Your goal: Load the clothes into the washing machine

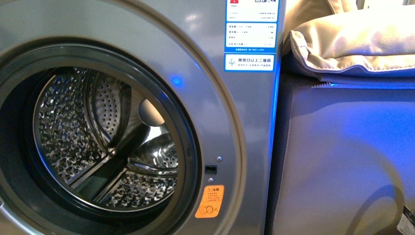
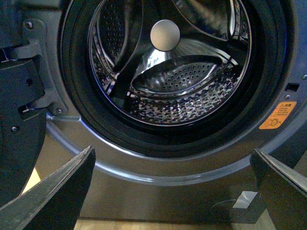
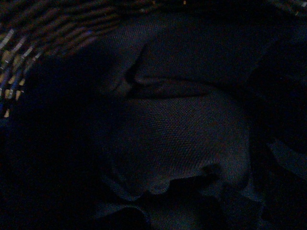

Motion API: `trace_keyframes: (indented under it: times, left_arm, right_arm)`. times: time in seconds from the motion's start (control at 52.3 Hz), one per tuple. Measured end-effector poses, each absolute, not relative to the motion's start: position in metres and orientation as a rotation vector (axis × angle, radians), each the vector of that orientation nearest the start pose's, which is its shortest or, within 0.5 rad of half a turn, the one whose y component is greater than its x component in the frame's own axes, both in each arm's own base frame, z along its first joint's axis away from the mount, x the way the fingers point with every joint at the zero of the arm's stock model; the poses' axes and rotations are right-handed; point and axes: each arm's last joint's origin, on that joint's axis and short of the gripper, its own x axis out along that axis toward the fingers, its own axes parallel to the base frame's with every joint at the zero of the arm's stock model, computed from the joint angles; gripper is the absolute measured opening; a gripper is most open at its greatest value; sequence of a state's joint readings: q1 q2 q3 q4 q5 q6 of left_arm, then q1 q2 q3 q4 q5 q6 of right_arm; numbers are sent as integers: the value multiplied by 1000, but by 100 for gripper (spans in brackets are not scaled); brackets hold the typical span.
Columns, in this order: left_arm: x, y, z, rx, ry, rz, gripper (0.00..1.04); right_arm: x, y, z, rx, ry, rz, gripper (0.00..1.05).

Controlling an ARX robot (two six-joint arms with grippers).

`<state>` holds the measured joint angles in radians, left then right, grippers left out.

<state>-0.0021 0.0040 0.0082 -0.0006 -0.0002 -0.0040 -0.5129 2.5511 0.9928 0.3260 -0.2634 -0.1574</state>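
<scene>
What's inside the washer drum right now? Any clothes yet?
Only the bare perforated drum and its paddles show, nothing lying in it. Its lowest front part is hidden behind the black door seal.

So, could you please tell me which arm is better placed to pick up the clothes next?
Right. Its wrist camera, though dim, sits close to the dark clothes by a woven rim. The left fingers stand open and empty, facing the washing machine.

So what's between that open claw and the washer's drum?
Nothing: in the left wrist view, only open air separates the left gripper from the empty drum of the washing machine.
</scene>
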Motion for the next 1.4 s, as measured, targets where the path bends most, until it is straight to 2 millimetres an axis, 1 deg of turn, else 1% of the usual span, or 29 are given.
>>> trace_keyframes:
  times: [0.249, 0.459, 0.555, 0.899, 1.32, 1.358, 1.396]
  left_arm:
    - [97, 0, 166, -4, -4, -2, 98]
    - [97, 0, 166, -4, -4, -2, 98]
    - [97, 0, 166, -4, -4, -2, 98]
    - [97, 0, 166, -4, -4, -2, 98]
    - [97, 0, 166, -4, -4, -2, 98]
    - [97, 0, 166, -4, -4, -2, 98]
    - [97, 0, 166, -4, -4, -2, 98]
  right_arm:
    - [293, -156, -114, 361, 1168, -140, 97]
    - [286, -153, -139, 406, 1187, -144, 97]
    - [284, -152, -148, 422, 1190, -142, 97]
    - [276, -157, -166, 450, 1192, -152, 97]
    - [266, -163, -180, 433, 1188, -144, 97]
    - [266, -164, -180, 432, 1185, -146, 94]
    - [266, -165, -180, 427, 1181, -149, 88]
